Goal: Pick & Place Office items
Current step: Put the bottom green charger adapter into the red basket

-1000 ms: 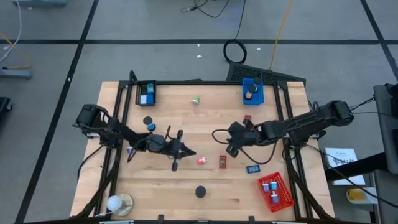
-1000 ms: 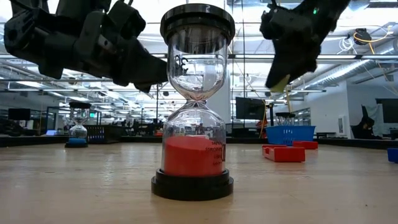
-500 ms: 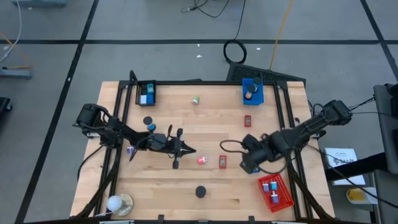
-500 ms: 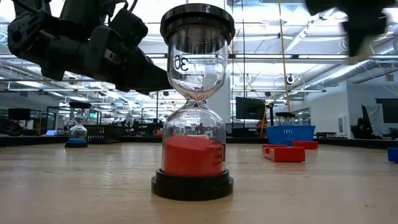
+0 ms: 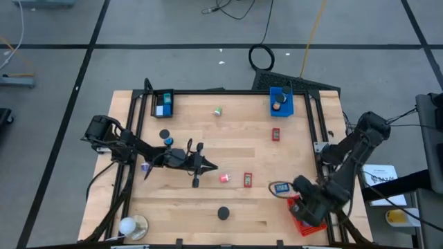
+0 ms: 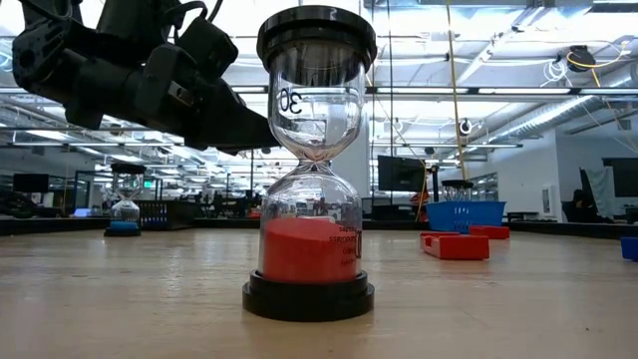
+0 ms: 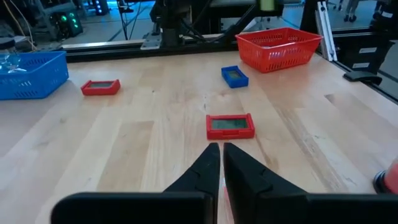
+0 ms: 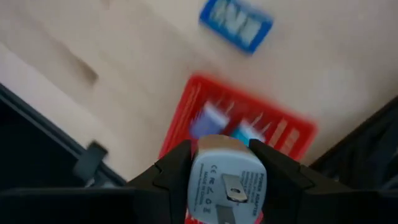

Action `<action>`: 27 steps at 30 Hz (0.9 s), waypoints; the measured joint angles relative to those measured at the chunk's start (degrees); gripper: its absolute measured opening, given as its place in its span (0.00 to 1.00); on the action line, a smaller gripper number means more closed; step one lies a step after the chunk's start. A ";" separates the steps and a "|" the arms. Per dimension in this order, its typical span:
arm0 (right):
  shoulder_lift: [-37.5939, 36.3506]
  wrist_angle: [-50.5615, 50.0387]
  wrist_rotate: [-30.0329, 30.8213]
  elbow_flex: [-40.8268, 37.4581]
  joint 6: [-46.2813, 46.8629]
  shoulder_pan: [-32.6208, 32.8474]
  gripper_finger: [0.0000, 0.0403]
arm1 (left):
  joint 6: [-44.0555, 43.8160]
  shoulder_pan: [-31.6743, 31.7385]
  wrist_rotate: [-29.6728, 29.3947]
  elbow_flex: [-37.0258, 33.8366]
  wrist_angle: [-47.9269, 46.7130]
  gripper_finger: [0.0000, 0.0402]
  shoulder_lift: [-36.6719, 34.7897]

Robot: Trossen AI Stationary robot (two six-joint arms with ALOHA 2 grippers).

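Note:
My right gripper [image 8: 225,167] hangs over the red tray [image 5: 313,220] at the near right, shut on a small white item with a tan end [image 8: 226,178]. The tray [image 8: 292,134] holds a few small items. My left gripper [image 7: 219,149] is shut and holds nothing, left of the table's middle [image 5: 212,168]. Loose on the wood lie a green-faced red block [image 7: 230,125], a blue block [image 7: 234,75], a second red block [image 7: 101,87], a pink item [image 5: 224,178] and a green one [image 5: 218,111]. My right gripper pinches the white item by two opposite sides [image 8: 198,180] between its two fingers [image 8: 174,173]. The fingers come from above, pointing down. The item is lifted clear, over the red tray.
A sand timer [image 6: 313,160] stands near the front edge. A blue tray [image 5: 282,102] and a black tray [image 5: 163,103] sit at the far edge. A round white and tan object [image 5: 133,225] is at the near left corner. A blue sand timer and a small purple item are by the left arm [image 5: 167,140].
My right gripper has swung from the table's middle toward the near right corner, carrying the white item, and has tipped to point down over the red tray. It has left the low view.

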 joint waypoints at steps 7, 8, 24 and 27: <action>5.51 7.28 -9.39 -4.22 2.09 4.27 0.33 | 0.17 0.00 -0.02 0.00 -0.36 0.01 0.00; 5.97 9.00 -10.10 -4.91 1.35 4.27 0.33 | 0.17 0.00 -0.02 0.00 -0.37 0.02 0.00; 6.40 34.06 -13.10 -16.13 -3.40 2.54 0.34 | 0.37 0.00 -0.50 0.02 -1.77 0.04 0.00; 6.37 34.40 -13.08 -16.43 -3.43 2.54 0.38 | 0.37 0.00 -0.50 0.02 -1.79 0.06 0.00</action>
